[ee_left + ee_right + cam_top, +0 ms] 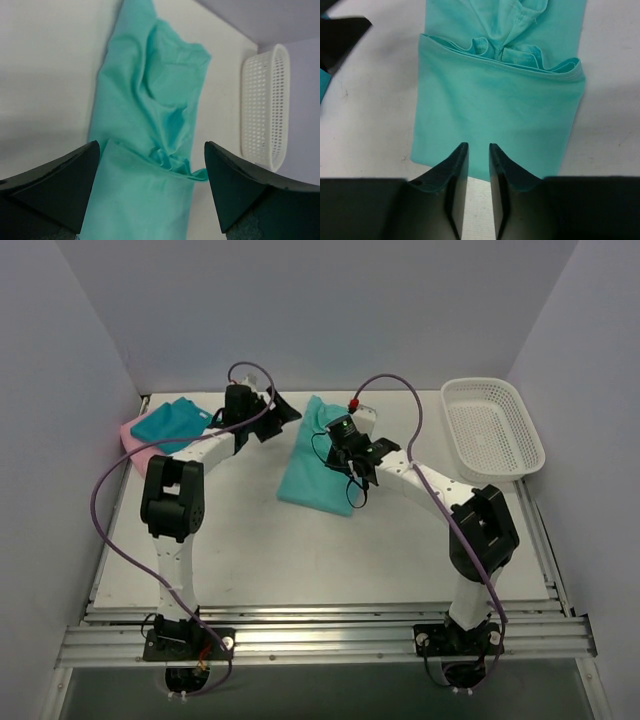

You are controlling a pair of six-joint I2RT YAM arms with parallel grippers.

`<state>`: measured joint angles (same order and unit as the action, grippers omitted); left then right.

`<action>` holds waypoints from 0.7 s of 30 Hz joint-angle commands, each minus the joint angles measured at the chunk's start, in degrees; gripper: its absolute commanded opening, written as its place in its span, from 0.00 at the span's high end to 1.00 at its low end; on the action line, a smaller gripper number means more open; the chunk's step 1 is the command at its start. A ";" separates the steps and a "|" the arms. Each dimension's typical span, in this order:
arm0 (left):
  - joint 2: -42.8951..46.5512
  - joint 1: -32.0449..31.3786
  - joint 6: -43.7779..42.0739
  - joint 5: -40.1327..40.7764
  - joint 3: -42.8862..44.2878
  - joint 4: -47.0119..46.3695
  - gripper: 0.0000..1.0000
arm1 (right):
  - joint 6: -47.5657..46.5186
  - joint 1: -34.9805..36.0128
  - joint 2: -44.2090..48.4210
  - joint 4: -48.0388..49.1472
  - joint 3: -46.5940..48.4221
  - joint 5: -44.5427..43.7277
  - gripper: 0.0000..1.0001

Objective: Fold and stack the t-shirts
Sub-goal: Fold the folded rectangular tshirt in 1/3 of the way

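The light sea-green t-shirt (312, 472) lies as a long strip mid-table, one end folded back over itself (495, 110) with bunched cloth at the fold (170, 160). My left gripper (284, 412) hovers at its far left corner, and in the left wrist view it (151, 145) is wide open over the folded flap, holding nothing. My right gripper (342, 447) is above the shirt. Its fingers (478, 145) stand a narrow gap apart at the flap's edge with nothing between them. The darker teal-blue t-shirt (172, 423) lies folded on the pink t-shirt (134, 437) at the far left.
A white plastic mesh basket (493, 428) (263, 102) sits at the far right corner. The white table (300, 550) is walled in at the left, back and right. Purple cables loop over both arms.
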<state>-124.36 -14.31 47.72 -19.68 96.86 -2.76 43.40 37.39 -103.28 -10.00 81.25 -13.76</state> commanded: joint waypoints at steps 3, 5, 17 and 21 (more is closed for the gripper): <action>11.30 -0.02 -0.79 1.66 -11.66 -5.05 0.06 | -0.33 -0.12 -3.75 1.21 1.45 0.31 0.87; 13.69 -0.02 -0.97 1.93 -15.19 -7.16 0.06 | -0.50 -0.73 -5.34 1.65 2.15 0.84 0.88; 29.51 -0.02 -1.76 3.24 -32.25 -12.00 0.06 | -2.88 -11.10 -19.93 -0.19 13.22 3.48 1.00; 32.06 -0.02 -2.46 3.51 -34.37 -11.65 0.06 | -3.14 -13.39 -23.53 -0.90 17.18 4.53 1.00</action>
<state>-94.48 -14.31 46.98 -17.10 63.77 -11.79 41.60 24.75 -126.02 -8.84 94.45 -9.85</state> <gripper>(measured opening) 0.942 0.001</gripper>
